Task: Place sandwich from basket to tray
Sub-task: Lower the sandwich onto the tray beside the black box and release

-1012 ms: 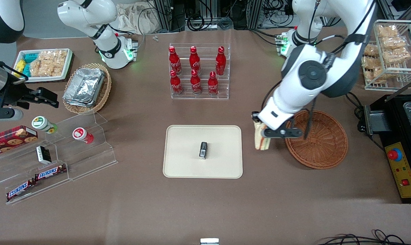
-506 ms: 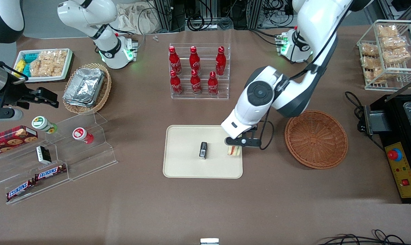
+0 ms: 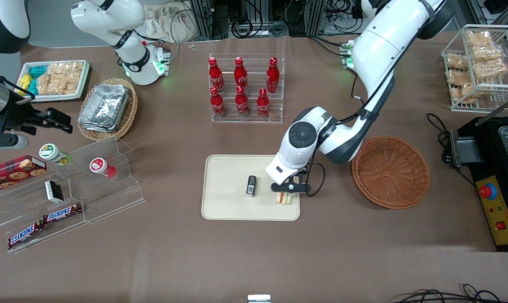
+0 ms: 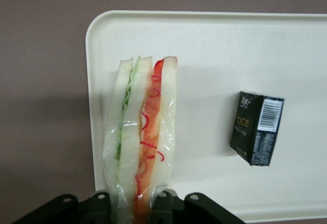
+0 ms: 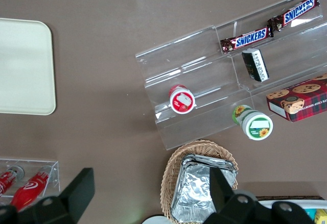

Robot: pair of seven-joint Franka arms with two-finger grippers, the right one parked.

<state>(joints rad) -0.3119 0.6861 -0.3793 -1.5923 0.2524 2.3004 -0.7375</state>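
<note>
My gripper (image 3: 285,188) hangs low over the cream tray (image 3: 224,206), near its edge toward the working arm's end, and is shut on the sandwich (image 3: 284,198). In the left wrist view the clear-wrapped sandwich (image 4: 143,132) stands on edge between the fingers (image 4: 166,201), red and green filling showing, over the tray (image 4: 214,50). The round reddish-brown basket (image 3: 391,171) sits beside the tray toward the working arm's end, with nothing in it.
A small black box (image 3: 251,185) lies near the middle of the tray, beside the sandwich. A clear rack of red bottles (image 3: 245,88) stands farther from the camera than the tray. Acrylic shelves with snacks (image 3: 64,198) lie toward the parked arm's end.
The gripper carried the sandwich from beside the basket over the tray's edge, then lower and a little further in toward the black box.
</note>
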